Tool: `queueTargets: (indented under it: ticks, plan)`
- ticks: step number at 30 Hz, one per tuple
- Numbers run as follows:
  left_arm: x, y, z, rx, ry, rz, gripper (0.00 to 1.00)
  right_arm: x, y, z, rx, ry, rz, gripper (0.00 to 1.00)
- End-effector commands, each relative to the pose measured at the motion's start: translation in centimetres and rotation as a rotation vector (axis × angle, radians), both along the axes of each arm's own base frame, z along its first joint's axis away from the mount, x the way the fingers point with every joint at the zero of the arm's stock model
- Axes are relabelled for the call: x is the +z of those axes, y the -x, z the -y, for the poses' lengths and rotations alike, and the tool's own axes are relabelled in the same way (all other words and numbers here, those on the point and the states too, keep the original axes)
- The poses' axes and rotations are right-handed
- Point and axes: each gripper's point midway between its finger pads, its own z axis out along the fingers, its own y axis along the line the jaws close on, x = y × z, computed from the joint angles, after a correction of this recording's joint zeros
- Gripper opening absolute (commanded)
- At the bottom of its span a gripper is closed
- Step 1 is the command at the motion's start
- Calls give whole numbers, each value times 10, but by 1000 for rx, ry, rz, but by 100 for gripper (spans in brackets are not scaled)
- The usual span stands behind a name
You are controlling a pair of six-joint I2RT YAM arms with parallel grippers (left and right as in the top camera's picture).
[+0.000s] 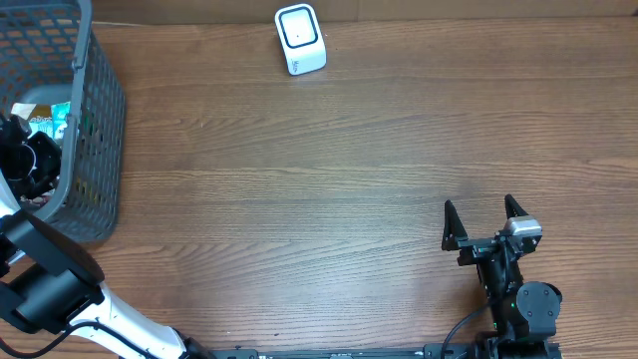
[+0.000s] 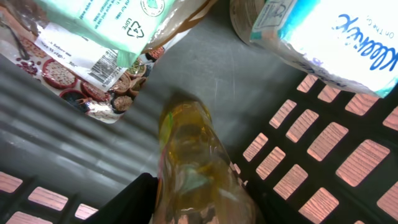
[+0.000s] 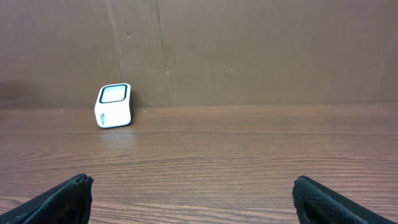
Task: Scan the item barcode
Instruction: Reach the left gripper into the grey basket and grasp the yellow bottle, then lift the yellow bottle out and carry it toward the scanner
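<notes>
Hanging inside the grey basket [image 1: 100,110] at the left edge of the overhead view, the left gripper [image 2: 186,208] sat right over a yellow see-through item [image 2: 189,149]. Two dark fingers [image 2: 130,199] showed, at the bottom of the wrist view, one on each side of the item. I could not tell if the jaws had hold of it or were only near it.

The yellow item lay on the basket floor, bottom middle of that view. It looked smooth, shiny and rounded, so I think it would be slippery and could roll. It may be a bit heavy if it held liquid. A good place to take hold would be across its middle, one finger on each side. No barcode showed on it.

A green and white packet [image 2: 106,25] and a blue and white pack [image 2: 336,37] lay near it.

The right gripper [image 1: 478,204] was wide open and held nothing, low on the right of the table [image 1: 329,179]. The white scanner [image 1: 300,38] stood at the top middle, well apart from the basket.
</notes>
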Motion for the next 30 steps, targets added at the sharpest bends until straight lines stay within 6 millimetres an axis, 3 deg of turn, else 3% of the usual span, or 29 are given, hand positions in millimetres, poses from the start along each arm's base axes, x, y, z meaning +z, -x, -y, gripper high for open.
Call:
queueTargets:
  ticks: [1, 7, 17, 18, 24, 30]
  plan:
    - [13, -9, -4, -21, -16, 35, 42, -3, 0, 2, -9, -2, 0, 100]
    - [70, -19, -12, -10, -76, 110, 36, -3, 0, 2, -9, -2, 0, 100]
    - [219, -22, -13, 94, -251, 393, 36, -3, 0, 2, -9, -2, 0, 100]
    - [240, -21, -8, 96, -266, 450, 36, -3, 0, 2, -9, -2, 0, 100]
    - [315, -16, 32, 43, -279, 690, 34, -3, 0, 2, -9, -2, 0, 100]
    - [364, -8, 92, -82, -276, 844, 34, -3, 0, 2, -9, -2, 0, 100]
